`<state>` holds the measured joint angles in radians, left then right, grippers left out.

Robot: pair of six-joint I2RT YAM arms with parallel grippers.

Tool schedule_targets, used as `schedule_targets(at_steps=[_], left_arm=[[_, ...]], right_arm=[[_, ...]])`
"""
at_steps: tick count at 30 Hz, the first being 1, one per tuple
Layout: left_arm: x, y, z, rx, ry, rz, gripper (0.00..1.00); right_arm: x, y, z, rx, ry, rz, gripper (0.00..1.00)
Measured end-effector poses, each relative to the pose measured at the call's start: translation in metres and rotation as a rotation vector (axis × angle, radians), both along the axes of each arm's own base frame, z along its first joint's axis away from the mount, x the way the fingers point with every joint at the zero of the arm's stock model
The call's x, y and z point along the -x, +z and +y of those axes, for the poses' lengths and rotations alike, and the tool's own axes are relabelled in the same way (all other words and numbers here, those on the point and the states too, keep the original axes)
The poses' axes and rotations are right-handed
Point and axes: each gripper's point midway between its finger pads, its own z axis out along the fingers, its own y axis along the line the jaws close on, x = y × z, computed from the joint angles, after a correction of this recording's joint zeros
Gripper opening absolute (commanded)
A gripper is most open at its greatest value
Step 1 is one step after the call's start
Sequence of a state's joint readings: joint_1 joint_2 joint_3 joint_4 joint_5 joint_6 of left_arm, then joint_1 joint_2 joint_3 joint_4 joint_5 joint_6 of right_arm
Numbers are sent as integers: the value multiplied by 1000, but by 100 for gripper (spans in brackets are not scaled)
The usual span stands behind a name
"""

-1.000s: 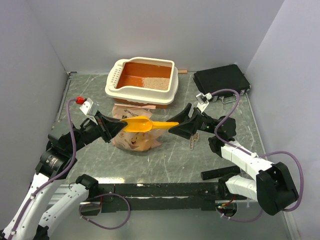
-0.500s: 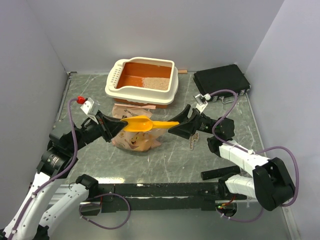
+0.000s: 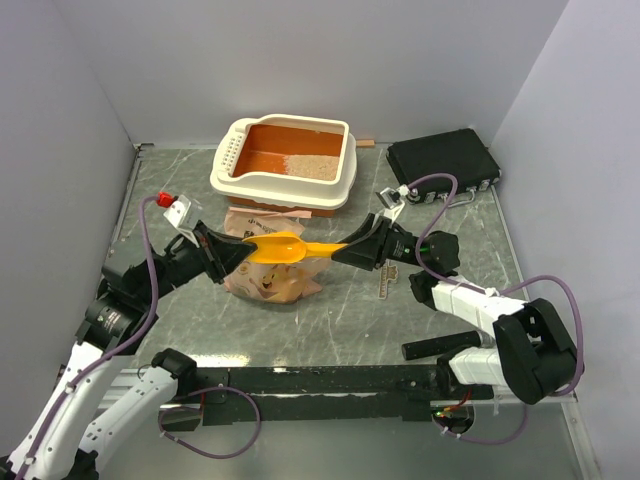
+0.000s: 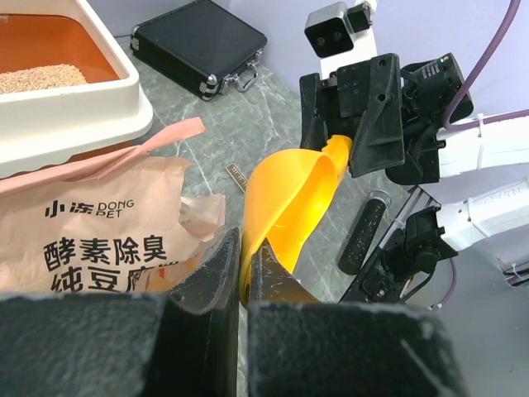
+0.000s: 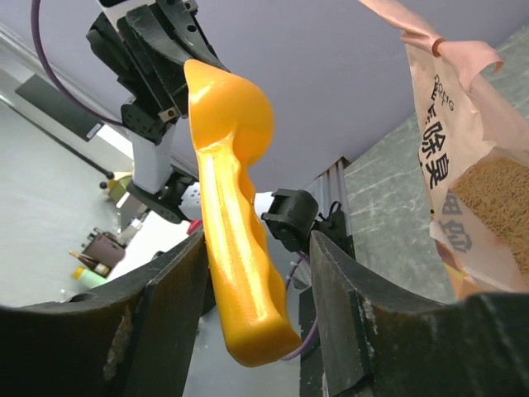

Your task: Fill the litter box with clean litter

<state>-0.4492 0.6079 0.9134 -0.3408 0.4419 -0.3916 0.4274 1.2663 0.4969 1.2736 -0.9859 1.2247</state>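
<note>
The litter box (image 3: 232, 178) stands at the back centre with a patch of clean litter (image 3: 312, 167) in its right half; it also shows in the left wrist view (image 4: 74, 103). The tan litter bag (image 3: 268, 282) stands in front of it, with litter showing inside it (image 5: 496, 207). An orange-yellow scoop (image 3: 280, 247) hangs above the bag. My left gripper (image 3: 238, 253) is shut on the scoop's bowl rim (image 4: 289, 198). My right gripper (image 3: 352, 250) is open, with its jaws on either side of the scoop handle (image 5: 240, 248) and a gap on one side.
A black flat case (image 3: 445, 160) lies at the back right. A black bar (image 3: 440, 346) and a small ruler-like strip (image 3: 385, 286) lie on the table right of the bag. Grey walls close in on three sides.
My right gripper has moved left along the scoop handle, so the handle now lies between its open jaws. The left gripper and scoop have stayed in place.
</note>
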Motion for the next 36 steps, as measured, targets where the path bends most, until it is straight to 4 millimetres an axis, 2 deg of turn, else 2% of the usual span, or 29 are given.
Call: schedule_targets(at_steps=[6, 15, 17, 20, 21, 22, 25, 27, 28, 31, 36], left_arm=[[-1, -1, 0, -2, 0, 4, 1], [-2, -9, -2, 3, 0, 34, 1], [-2, -10, -2, 5, -1, 38, 1], [-5, -14, 0, 2, 18, 48, 1], [-7, -18, 1, 2, 35, 67, 3], [-8, -21, 2, 9, 40, 86, 18], [-8, -19, 1, 19, 39, 83, 52], [-9, -18, 1, 8, 39, 66, 62], [-10, -18, 1, 7, 42, 60, 70], [-12, -16, 6, -13, 67, 25, 76], [-18, -7, 18, -45, 133, -50, 78]], right_arm=[[0, 1, 0, -3, 4, 15, 58], [0, 1, 0, -3, 3, 15, 49], [0, 0, 0, -2, 3, 15, 42], [5, 1, -1, -5, 17, 6, 0], [9, 7, -2, -19, 20, -28, 0], [11, 12, -3, -31, 16, -64, 0], [11, 14, -5, -38, 8, -77, 0], [11, 11, -4, -34, 2, -59, 0], [10, 8, -5, -29, -3, -48, 0], [12, 9, -8, -27, -35, -74, 0], [29, 51, -23, -73, -141, -291, 0]])
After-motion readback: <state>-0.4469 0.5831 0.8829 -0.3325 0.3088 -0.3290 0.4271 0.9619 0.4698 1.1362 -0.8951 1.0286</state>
